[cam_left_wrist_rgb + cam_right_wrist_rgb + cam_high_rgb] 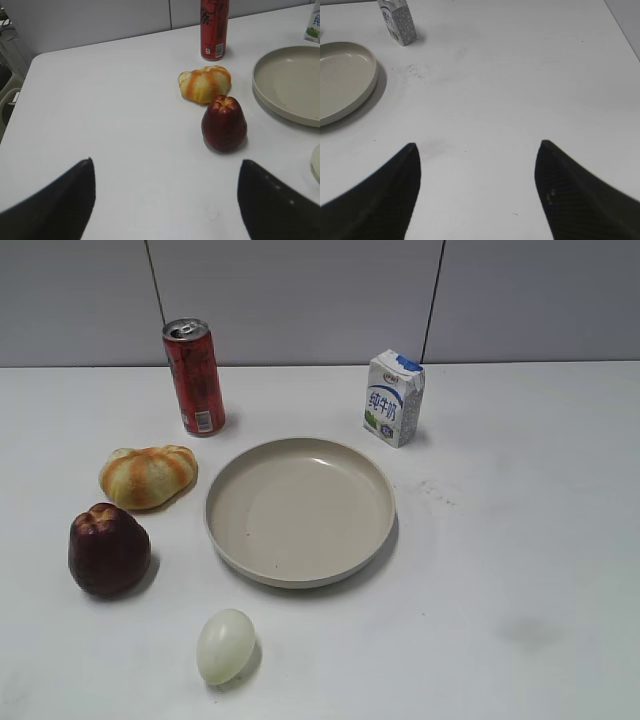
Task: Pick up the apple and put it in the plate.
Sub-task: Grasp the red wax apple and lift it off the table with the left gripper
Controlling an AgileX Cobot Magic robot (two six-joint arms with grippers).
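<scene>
— So, where was the apple (108,549)?
— It stood left of the plate (300,511), just below the bread roll (148,476). The left gripper (166,172) and right gripper (477,150) were both spread wide, holding nothing.

The smooth white worktop (520,540) carried a round beige shallow plate (300,570) at its middle. Around it stood a red drink can (194,377) at eleven o'clock, a small white-and-blue milk carton (394,397) at one, an orange-striped bread roll (148,476) at ten, a dark maroon apple (108,549) at nine, and a pale greenish egg (225,645) at seven.
</scene>
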